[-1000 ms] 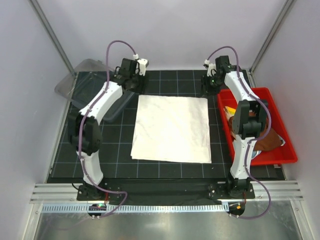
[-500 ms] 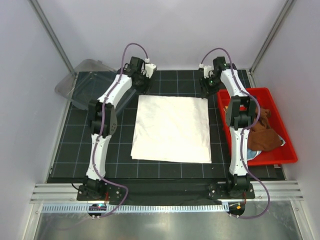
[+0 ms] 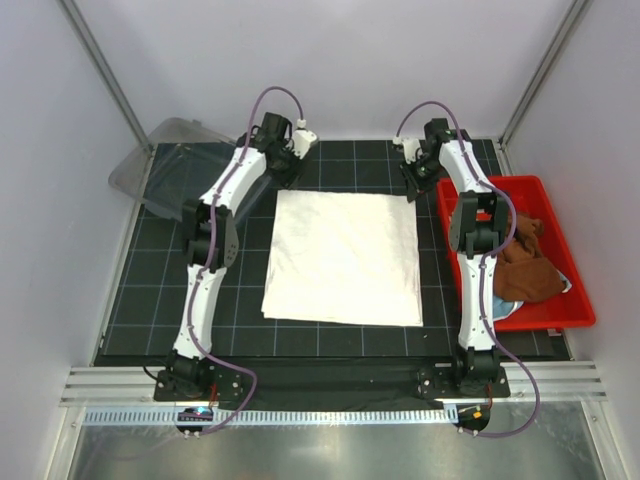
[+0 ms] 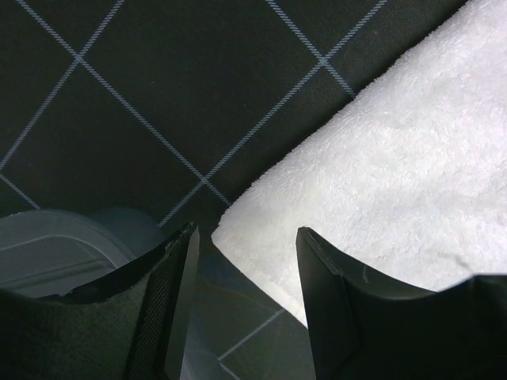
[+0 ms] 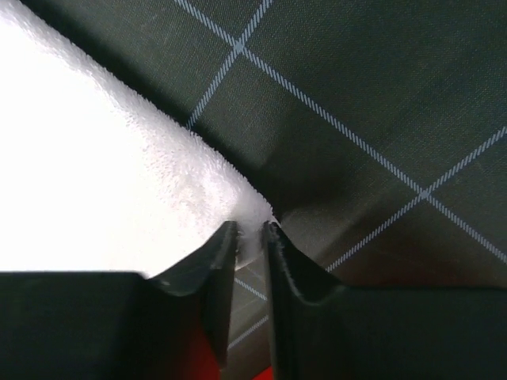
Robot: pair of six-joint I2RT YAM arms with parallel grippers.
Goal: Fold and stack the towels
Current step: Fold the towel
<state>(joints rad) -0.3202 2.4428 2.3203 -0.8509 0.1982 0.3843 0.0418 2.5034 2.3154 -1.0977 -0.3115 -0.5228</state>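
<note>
A large cream-white towel (image 3: 345, 255) lies flat in the middle of the black grid mat. My left gripper (image 3: 283, 178) is at its far-left corner. In the left wrist view the left gripper (image 4: 247, 229) is open, its fingers standing either side of the corner of the towel (image 4: 396, 158). My right gripper (image 3: 415, 185) is at the far-right corner. There the right gripper (image 5: 251, 225) has its jaws pinched on the very tip of the towel (image 5: 95, 158). A rust-brown towel (image 3: 525, 270) lies crumpled in the red bin, with a bit of light-blue cloth (image 3: 507, 308) under it.
The red bin (image 3: 575, 310) stands along the mat's right edge, close to the right arm. A clear plastic container (image 3: 165, 165) sits at the far left, its rim (image 4: 47, 245) just beside the left fingers. Grey walls close in the back and sides.
Both arms have come down toward the towel's far corners. The right jaws have narrowed onto the corner tip.
</note>
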